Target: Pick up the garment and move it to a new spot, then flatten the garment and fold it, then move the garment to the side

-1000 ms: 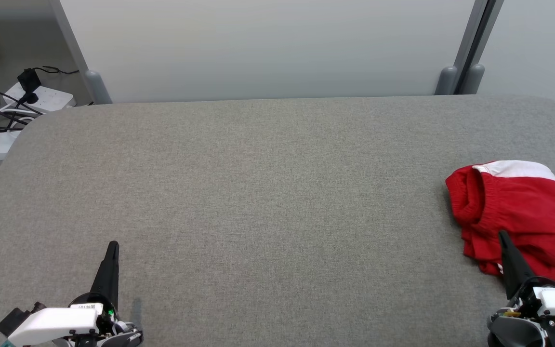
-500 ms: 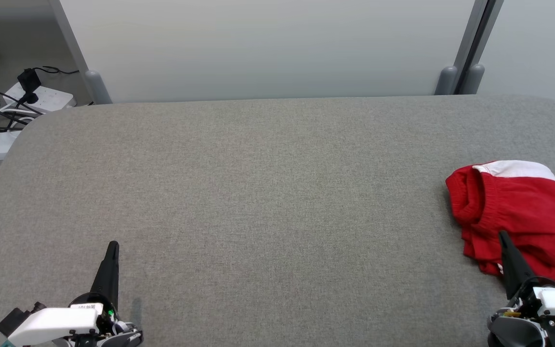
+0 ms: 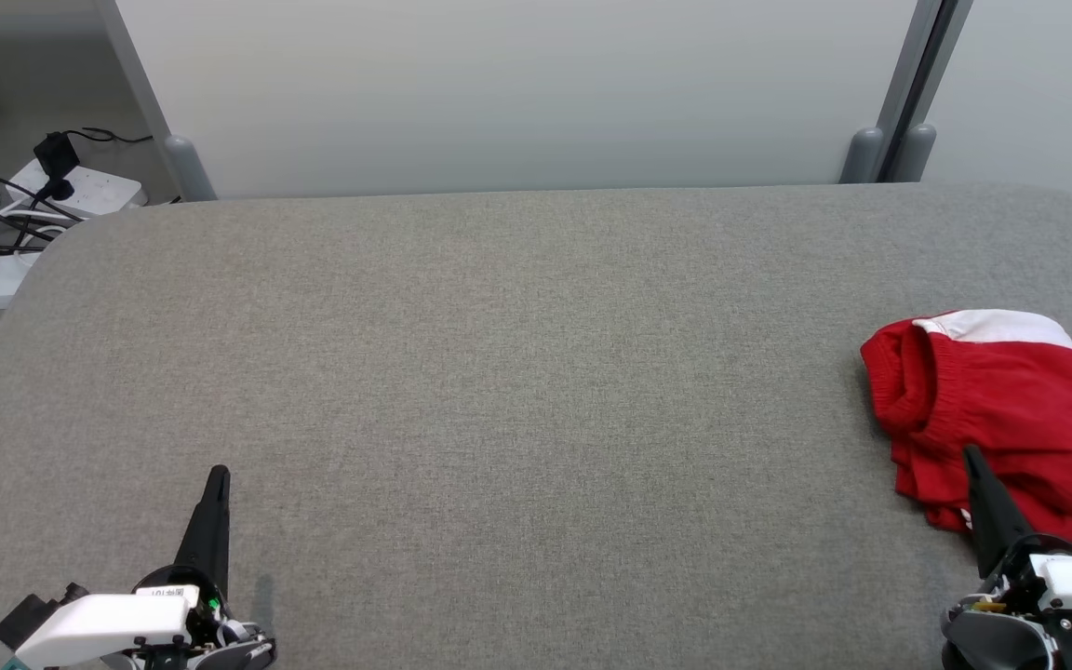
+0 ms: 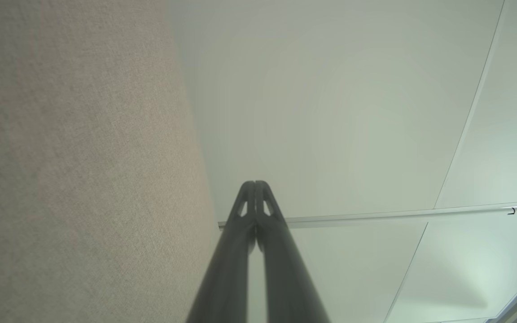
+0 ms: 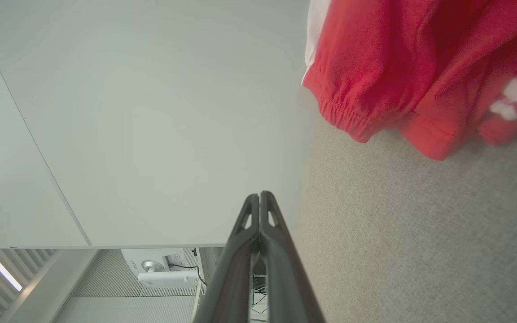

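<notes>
The garment (image 3: 1001, 419) is a crumpled red piece with a white band and an elastic hem, lying at the right edge of the grey table (image 3: 517, 372). In the right wrist view the garment (image 5: 402, 67) fills the upper right corner. My right gripper (image 3: 971, 454) is shut and empty; in the head view its tip overlaps the garment's near edge, while the right wrist view shows the right gripper (image 5: 259, 194) apart from the cloth. My left gripper (image 3: 218, 473) hovers shut and empty over the near left of the table, its closed tips (image 4: 255, 183) pointing toward the pale wall.
Pale partition panels (image 3: 517, 93) stand right behind the table's far edge. A white power strip with black cables (image 3: 24, 214) lies on the floor past the far left corner. Bare grey cloth stretches between the two grippers.
</notes>
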Tool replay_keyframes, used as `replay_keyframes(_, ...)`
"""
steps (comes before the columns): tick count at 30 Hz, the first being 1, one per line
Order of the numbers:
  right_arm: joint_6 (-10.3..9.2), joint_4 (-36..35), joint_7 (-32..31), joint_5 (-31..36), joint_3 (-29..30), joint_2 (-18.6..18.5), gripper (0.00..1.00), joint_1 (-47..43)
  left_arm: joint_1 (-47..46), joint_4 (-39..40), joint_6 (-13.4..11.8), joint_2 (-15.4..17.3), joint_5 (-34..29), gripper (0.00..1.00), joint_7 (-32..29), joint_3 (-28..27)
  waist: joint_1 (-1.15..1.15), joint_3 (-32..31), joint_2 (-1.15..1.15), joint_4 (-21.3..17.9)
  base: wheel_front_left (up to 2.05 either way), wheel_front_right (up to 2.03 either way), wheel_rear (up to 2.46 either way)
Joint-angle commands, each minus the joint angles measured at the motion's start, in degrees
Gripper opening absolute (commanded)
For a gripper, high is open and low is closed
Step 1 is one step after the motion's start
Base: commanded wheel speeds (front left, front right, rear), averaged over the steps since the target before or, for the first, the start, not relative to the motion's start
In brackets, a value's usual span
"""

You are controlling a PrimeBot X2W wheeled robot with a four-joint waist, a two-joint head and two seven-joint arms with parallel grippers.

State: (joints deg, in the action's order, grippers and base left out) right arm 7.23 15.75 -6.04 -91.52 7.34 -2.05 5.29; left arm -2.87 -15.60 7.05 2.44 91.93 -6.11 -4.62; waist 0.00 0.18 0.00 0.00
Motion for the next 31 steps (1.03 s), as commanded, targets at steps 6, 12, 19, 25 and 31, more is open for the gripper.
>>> replay_keyframes(6, 0.25, -1.7, -0.4, -0.7, -0.8, -0.8, 0.00, 0.9, -3.3, 1.6, 0.4, 0.4, 0.2, 0.00, -0.4, -1.9, 0.00, 0.0, 0.00, 0.0, 0.00, 0.00, 0.00)
replay_keyframes(12, 0.25, -1.7, -0.4, -0.7, -0.8, -0.8, 0.00, 0.9, -3.3, 1.6, 0.4, 0.4, 0.2, 0.00, -0.4, -1.9, 0.00, 0.0, 0.00, 0.0, 0.00, 0.00, 0.00)
replay_keyframes(19, 0.25, -1.7, -0.4, -0.7, -0.8, -0.8, 0.00, 0.9, -3.3, 1.6, 0.4, 0.4, 0.2, 0.00, -0.4, -1.9, 0.00, 0.0, 0.00, 0.0, 0.00, 0.00, 0.00)
replay_keyframes(25, 0.25, -1.7, -0.4, -0.7, -0.8, -0.8, 0.00, 0.9, -3.3, 1.6, 0.4, 0.4, 0.2, 0.00, -0.4, -1.9, 0.00, 0.0, 0.00, 0.0, 0.00, 0.00, 0.00)
replay_keyframes(31, 0.25, -1.7, -0.4, -0.7, -0.8, -0.8, 0.00, 0.9, -3.3, 1.6, 0.4, 0.4, 0.2, 0.00, -0.4, -1.9, 0.00, 0.0, 0.00, 0.0, 0.00, 0.00, 0.00)
